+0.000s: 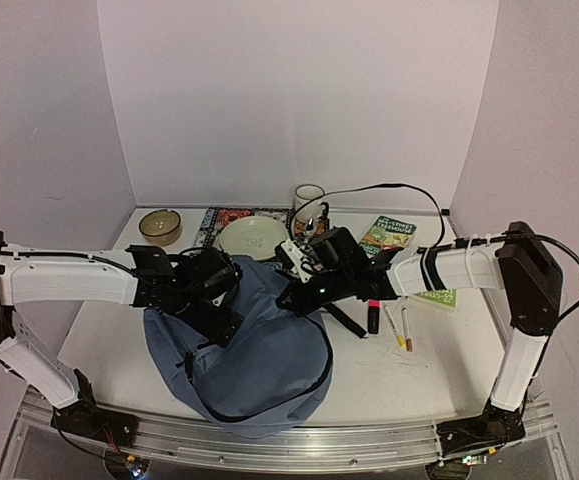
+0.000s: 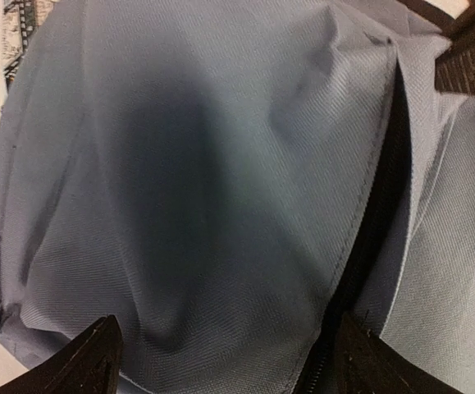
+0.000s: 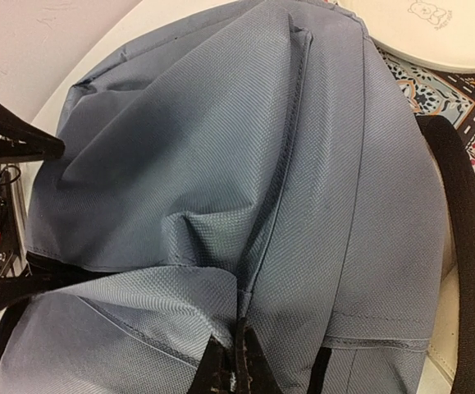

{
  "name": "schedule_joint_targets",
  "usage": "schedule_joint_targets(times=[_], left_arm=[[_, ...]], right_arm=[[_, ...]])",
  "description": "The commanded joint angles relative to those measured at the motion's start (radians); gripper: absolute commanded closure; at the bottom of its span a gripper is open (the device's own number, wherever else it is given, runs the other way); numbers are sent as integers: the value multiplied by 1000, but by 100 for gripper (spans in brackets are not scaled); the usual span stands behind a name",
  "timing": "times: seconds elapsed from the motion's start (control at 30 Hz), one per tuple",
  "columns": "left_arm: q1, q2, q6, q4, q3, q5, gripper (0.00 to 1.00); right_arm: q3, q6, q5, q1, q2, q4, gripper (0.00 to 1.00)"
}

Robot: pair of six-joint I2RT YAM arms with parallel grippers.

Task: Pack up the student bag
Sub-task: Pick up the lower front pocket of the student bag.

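White worktop (image 1: 419, 375) carries the student bag (image 1: 259, 350), seemingly unpacked: pens (image 1: 393, 325) and book (image 1: 387, 235) lie outside. Over it the left pincer (image 2: 229, 357) gapes; the right pincer (image 3: 235, 369) clamps its seam.

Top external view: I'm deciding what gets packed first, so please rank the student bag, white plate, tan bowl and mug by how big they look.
1. student bag, by far the largest
2. white plate
3. tan bowl and mug: these look about alike, so I won't rank them.
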Motion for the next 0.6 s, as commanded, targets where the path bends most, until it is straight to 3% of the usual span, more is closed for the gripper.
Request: schedule_joint_targets(times=[0.0, 0.17, 0.33, 0.43, 0.57], left_arm=[[0, 5, 32, -25, 36, 77, 7], [0, 34, 23, -32, 33, 42, 8], [0, 80, -12, -70, 49, -59, 18], [0, 87, -39, -105, 74, -115, 30], [0, 41, -61, -116, 108, -138, 59]], right_arm=[[39, -9, -32, 12, 6, -1, 100], [41, -8, -40, 12, 9, -1, 100], [39, -10, -37, 12, -1, -1, 100], [37, -11, -33, 12, -6, -1, 100], [40, -10, -26, 11, -3, -1, 100]])
